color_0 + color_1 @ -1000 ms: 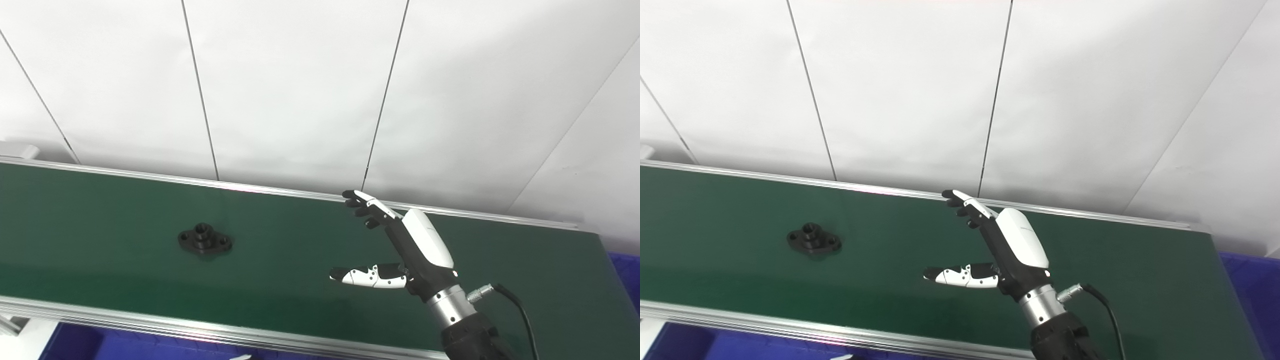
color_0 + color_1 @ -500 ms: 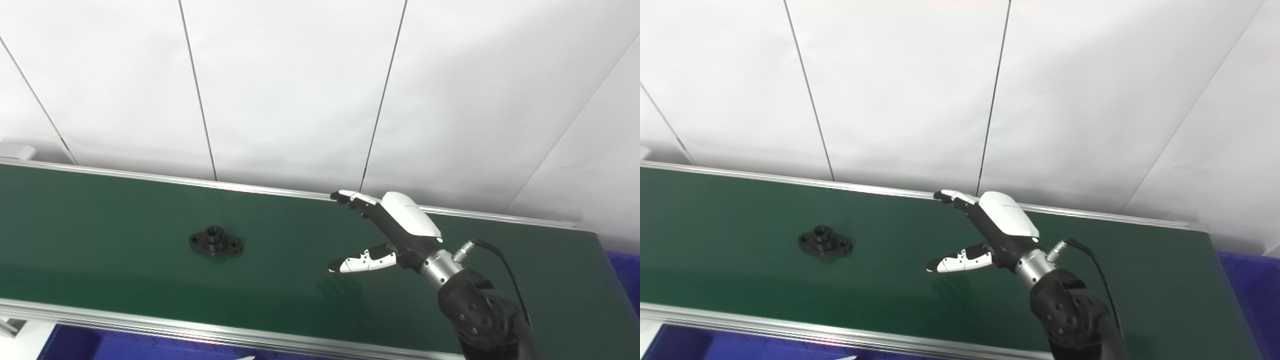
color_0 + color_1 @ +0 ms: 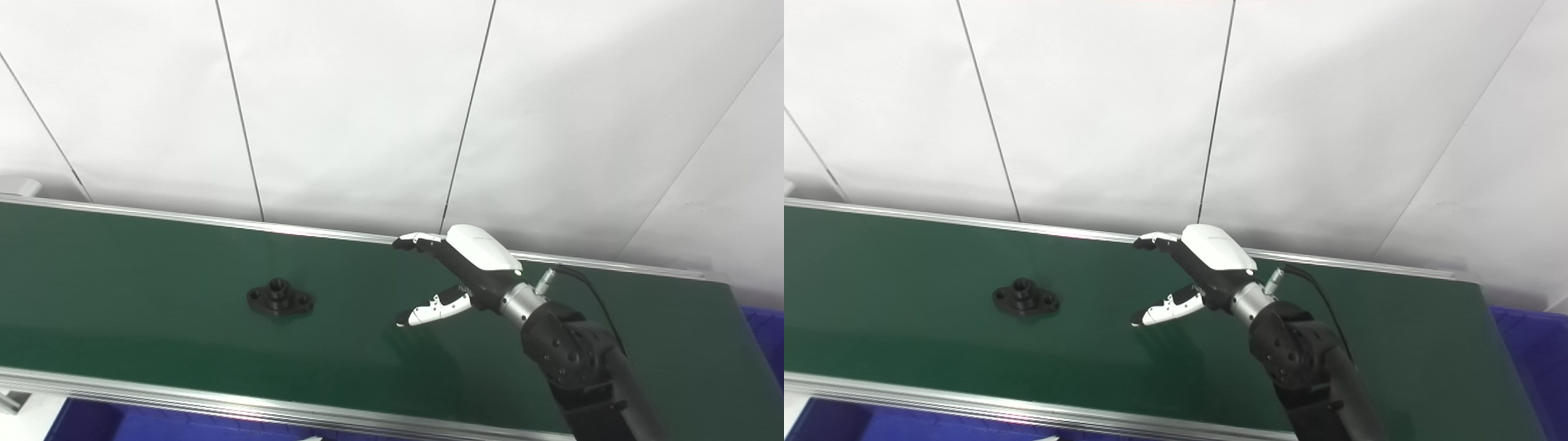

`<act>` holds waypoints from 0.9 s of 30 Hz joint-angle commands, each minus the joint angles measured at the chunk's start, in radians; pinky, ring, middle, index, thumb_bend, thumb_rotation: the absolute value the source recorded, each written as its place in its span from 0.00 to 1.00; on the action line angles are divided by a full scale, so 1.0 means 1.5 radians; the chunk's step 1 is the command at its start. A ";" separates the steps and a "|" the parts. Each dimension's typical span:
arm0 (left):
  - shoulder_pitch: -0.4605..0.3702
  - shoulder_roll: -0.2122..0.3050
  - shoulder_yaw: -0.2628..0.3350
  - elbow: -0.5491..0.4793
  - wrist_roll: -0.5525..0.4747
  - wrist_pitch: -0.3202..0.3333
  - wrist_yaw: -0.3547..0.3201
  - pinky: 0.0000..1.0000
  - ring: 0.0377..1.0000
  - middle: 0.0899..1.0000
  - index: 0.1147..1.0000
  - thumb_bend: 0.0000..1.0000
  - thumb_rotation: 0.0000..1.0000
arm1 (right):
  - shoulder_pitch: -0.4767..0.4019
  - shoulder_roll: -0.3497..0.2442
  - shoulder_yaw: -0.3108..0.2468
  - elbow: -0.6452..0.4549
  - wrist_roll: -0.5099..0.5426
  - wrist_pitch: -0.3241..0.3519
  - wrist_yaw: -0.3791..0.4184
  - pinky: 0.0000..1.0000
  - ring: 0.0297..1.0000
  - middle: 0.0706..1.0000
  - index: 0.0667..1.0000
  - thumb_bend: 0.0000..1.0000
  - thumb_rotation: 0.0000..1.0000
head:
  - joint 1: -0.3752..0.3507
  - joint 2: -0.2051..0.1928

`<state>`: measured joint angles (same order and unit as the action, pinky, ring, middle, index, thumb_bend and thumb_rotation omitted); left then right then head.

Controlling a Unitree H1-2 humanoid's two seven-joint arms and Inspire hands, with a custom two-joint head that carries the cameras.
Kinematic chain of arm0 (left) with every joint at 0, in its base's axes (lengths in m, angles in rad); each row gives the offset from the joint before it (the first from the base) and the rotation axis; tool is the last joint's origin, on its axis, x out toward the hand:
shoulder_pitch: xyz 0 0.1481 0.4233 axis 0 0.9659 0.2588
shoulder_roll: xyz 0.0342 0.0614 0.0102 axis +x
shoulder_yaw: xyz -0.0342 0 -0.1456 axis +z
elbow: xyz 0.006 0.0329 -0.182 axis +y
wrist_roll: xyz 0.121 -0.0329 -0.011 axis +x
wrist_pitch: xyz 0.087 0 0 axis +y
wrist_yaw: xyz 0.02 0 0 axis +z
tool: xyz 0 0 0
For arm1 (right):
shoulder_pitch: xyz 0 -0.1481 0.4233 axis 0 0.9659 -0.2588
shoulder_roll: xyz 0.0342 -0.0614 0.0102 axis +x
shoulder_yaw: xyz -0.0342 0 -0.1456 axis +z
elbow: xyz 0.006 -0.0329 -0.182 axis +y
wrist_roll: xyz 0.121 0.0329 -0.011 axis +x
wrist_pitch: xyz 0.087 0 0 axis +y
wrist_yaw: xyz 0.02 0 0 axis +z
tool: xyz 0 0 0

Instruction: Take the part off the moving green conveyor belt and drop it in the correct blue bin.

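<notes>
In the left eye view, our right hand (image 3: 467, 269) hovers over the green conveyor belt (image 3: 122, 257) with fingers and thumb spread wide, holding nothing. It has swung slightly further left than a second ago, its arm now reaching in more steeply. The black flanged part (image 3: 280, 299) lies flat on the belt, well apart from our hand, carried a little rightward since then.

In the right eye view, the part (image 3: 1025, 301) sits left of the thumb tip. A blue bin (image 3: 1528, 355) shows at the right edge. We read no writing anywhere. Our left hand is out of sight.
</notes>
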<state>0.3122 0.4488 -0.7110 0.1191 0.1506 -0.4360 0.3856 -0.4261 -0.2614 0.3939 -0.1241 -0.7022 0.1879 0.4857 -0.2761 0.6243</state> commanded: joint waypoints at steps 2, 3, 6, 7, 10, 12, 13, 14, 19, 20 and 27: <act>-0.001 0.009 -0.002 -0.015 0.012 -0.023 0.008 0.77 0.81 0.83 0.76 0.79 0.31 | -0.040 0.007 0.005 0.004 -0.003 -0.017 -0.013 0.74 0.81 0.82 0.78 0.79 0.41 | -0.001 -0.008; -0.003 0.010 -0.005 -0.014 0.015 -0.023 0.012 0.77 0.81 0.83 0.76 0.79 0.31 | -0.043 0.009 0.008 0.010 -0.004 -0.019 -0.015 0.75 0.81 0.82 0.79 0.79 0.41 | -0.002 -0.013; -0.007 0.013 -0.014 -0.012 0.020 -0.023 0.021 0.75 0.79 0.81 0.76 0.78 0.31 | -0.047 0.014 0.019 0.022 -0.010 -0.022 -0.022 0.75 0.81 0.82 0.79 0.79 0.43 | -0.006 -0.015; -0.008 0.014 -0.016 -0.012 0.022 -0.023 0.024 0.73 0.78 0.79 0.76 0.78 0.31 | -0.047 0.015 0.021 0.024 -0.011 -0.022 -0.022 0.75 0.82 0.82 0.80 0.79 0.44 | -0.006 -0.017; -0.012 0.017 -0.024 -0.010 0.020 -0.023 0.028 0.71 0.76 0.78 0.76 0.78 0.32 | -0.051 0.022 0.030 0.032 -0.020 -0.015 -0.022 0.76 0.82 0.83 0.81 0.78 0.44 | -0.012 -0.029; -0.016 0.018 -0.028 -0.008 0.021 -0.023 0.031 0.71 0.76 0.77 0.75 0.77 0.31 | -0.056 0.025 0.035 0.042 -0.023 -0.016 -0.023 0.76 0.82 0.83 0.82 0.78 0.45 | -0.016 -0.027; -0.018 0.019 -0.030 -0.008 0.020 -0.023 0.031 0.72 0.76 0.77 0.75 0.77 0.31 | -0.058 0.027 0.036 0.046 -0.024 -0.015 -0.023 0.76 0.82 0.83 0.82 0.78 0.45 | -0.016 -0.027; -0.018 0.018 -0.030 -0.006 0.015 -0.023 0.029 0.72 0.76 0.77 0.75 0.77 0.31 | -0.063 0.030 0.038 0.057 -0.026 -0.013 -0.024 0.76 0.82 0.83 0.83 0.78 0.45 | -0.017 -0.032; -0.023 0.020 -0.033 -0.003 0.019 -0.023 0.028 0.72 0.76 0.78 0.76 0.78 0.33 | -0.087 0.043 0.049 0.104 -0.035 -0.011 -0.029 0.74 0.82 0.83 0.84 0.78 0.46 | -0.018 -0.039; -0.023 0.020 -0.033 -0.003 0.020 -0.023 0.029 0.72 0.76 0.78 0.76 0.78 0.34 | -0.092 0.046 0.052 0.113 -0.036 -0.012 -0.030 0.74 0.81 0.83 0.84 0.78 0.45 | -0.017 -0.038; -0.027 0.013 -0.037 0.000 0.023 -0.023 0.034 0.71 0.75 0.77 0.75 0.78 0.31 | -0.127 0.055 0.079 0.170 -0.061 -0.018 -0.041 0.75 0.81 0.83 0.83 0.78 0.45 | -0.009 -0.039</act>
<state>0.2742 0.4658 -0.7607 0.1248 0.1786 -0.4360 0.4197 -0.5682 -0.1875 0.5147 0.1422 -0.7838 0.1866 0.4543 -0.2915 0.5661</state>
